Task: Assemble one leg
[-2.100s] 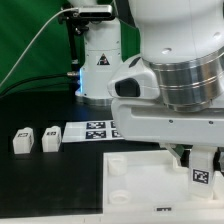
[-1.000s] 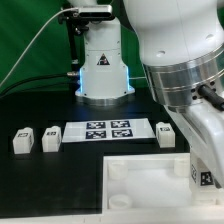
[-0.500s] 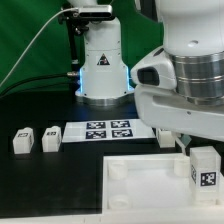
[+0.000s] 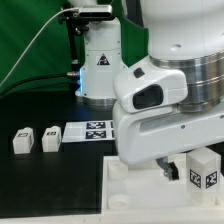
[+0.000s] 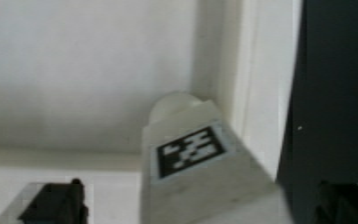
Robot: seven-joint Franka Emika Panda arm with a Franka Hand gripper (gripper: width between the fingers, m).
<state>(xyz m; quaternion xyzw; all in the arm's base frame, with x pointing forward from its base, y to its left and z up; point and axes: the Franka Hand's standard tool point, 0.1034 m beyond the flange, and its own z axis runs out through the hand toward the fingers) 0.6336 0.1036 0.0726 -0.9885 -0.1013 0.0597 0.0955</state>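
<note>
One leg (image 4: 205,170) is stood at the tray (image 4: 130,188) corner, flanked untouched by the spread tool (image 5: 197,205); its seating is judged unconfirmed.

Black table (image 4: 55,190) with the marker board (image 4: 95,130) lying flat toward the back, a large white tray-like piece (image 4: 135,200) with a round corner socket nearer the front, green curtain (image 4: 20,30) behind on the exterior view's left.

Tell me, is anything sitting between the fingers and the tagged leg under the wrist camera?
Nothing visible does. In the wrist view the leg stands in the open gap between the fingers, with clear space on the side that shows, and only the white tray behind it.
</note>
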